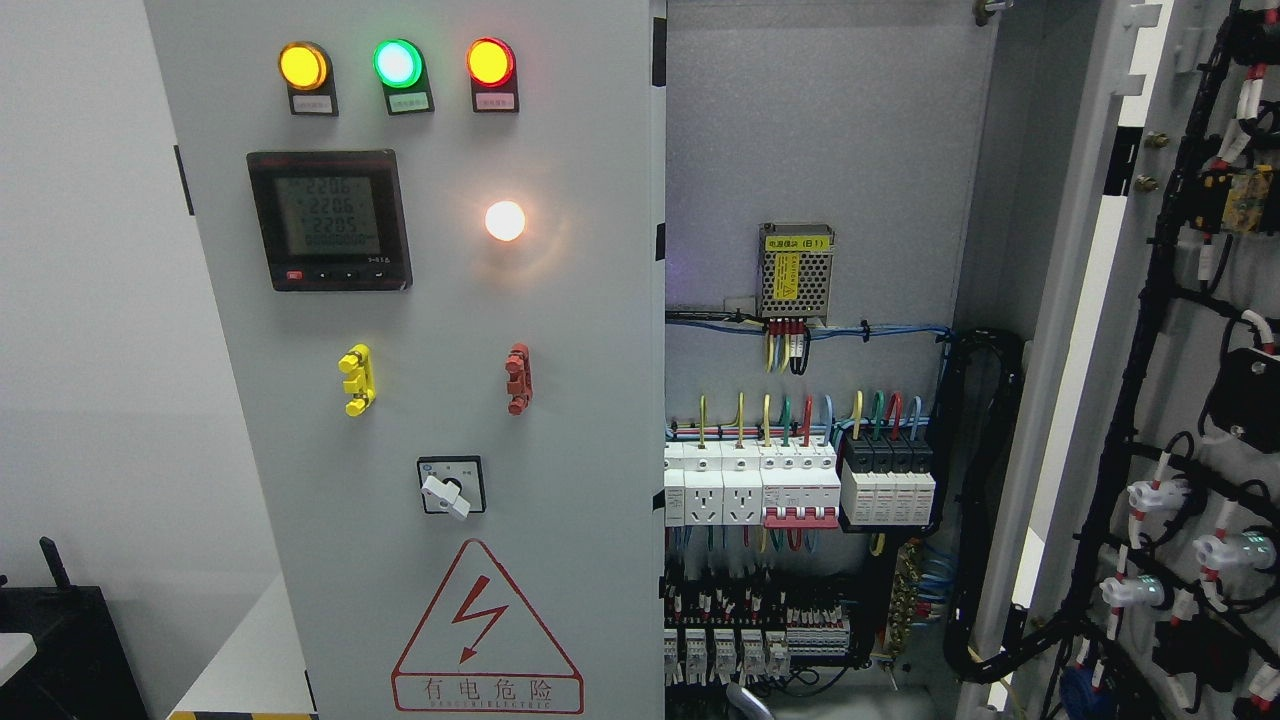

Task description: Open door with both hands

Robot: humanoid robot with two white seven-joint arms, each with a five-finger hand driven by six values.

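Note:
A grey electrical cabinet fills the head view. Its left door (pixel 430 400) stands closed and carries three indicator lamps (pixel 397 63), a digital meter (pixel 329 220), a lit white lamp (pixel 505 221), a yellow handle (pixel 357 380), a red handle (pixel 518 379), a rotary switch (pixel 451 486) and a high-voltage warning triangle (pixel 486 630). The right door (pixel 1180 400) is swung wide open to the right, its wired inner side facing me. Only the tip of one of my hands shows, at the bottom edge.
The open cabinet interior (pixel 810 130) holds a power supply (pixel 796 270), rows of breakers (pixel 800 485) and terminal blocks (pixel 760 640). A black cable bundle (pixel 985 500) runs down the hinge side. A dark box (pixel 60 650) sits at the lower left.

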